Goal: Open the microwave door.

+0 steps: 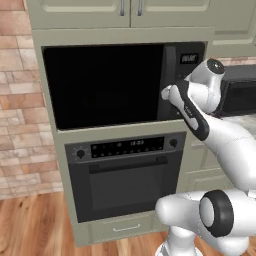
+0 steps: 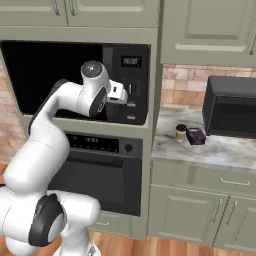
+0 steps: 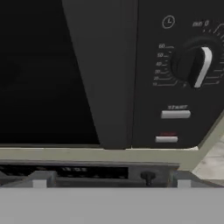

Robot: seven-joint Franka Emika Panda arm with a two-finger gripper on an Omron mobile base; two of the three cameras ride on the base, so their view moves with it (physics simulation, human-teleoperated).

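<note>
The microwave (image 1: 186, 80) is a black built-in unit in beige cabinetry. Its glossy microwave door (image 1: 102, 85) sits flush and shut. A dark bar handle (image 3: 107, 74) runs along the door's right edge, next to the control strip with a dial (image 3: 193, 65) and two buttons. My gripper (image 3: 111, 181) is open and holds nothing. It points straight at the lower part of the handle from close by, without touching it. In the left base view the gripper (image 1: 167, 93) is at the handle's mid height. The right base view shows the gripper (image 2: 126, 96) in front of the control strip's edge.
An oven (image 1: 125, 175) with knobs and a display strip sits right under the microwave. To the right, a counter (image 2: 220, 150) carries a smaller black box appliance (image 2: 232, 107), a small jar (image 2: 180, 133) and a purple item (image 2: 196, 136). Wall cabinets hang above.
</note>
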